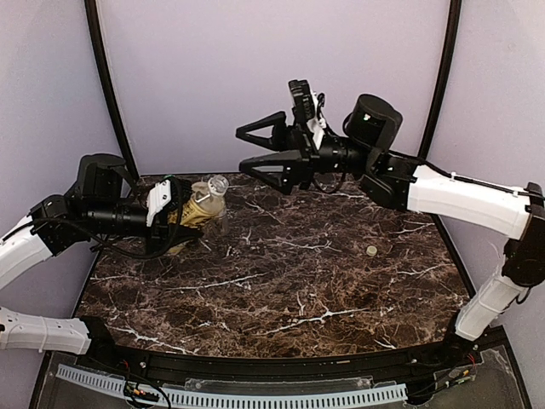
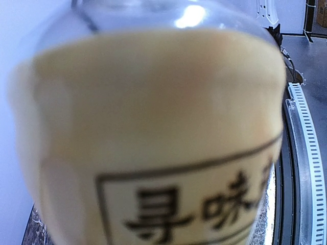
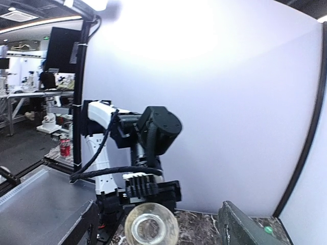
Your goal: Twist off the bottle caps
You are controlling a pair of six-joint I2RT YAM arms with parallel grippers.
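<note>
Cap [image 1: 371, 250]: one small cream-white disc lying flat on the dark marble table [image 1: 298, 290], right of centre, well apart from both arms.
Bottle [image 1: 204, 204]: the yellow-labelled one is at the rear left of the table, tilted with its neck pointing toward the right arm.
Mouth [image 3: 151, 224]: an open ring with no cap on it, seen end-on from the right wrist. I judge this bottle done.
Left gripper [image 1: 174, 207]: closed round the bottle's lower body. The wrist view is filled by the label [image 2: 153, 127], blurred and very close.
Right gripper [image 1: 240, 149]: spread wide and holding nothing, raised above the rear of the table just beyond the neck.
Other bottles and caps: only a small green cap at the table's rear left corner is visible in these views.
Contents: I cannot tell whether there is liquid inside; the shoulder above the label looks clear.
Handling, bottle: probably thin clear plastic, light and easy to dent. The label wrap is likely slick, so a firm hold on the body, not the neck, suits it.
Handling, cap: light, stiff, small and low on hard stone. It likely slides if nudged, so take it by the rim from above.
Risk: tilted with an open mouth, anything inside could spill.
</note>
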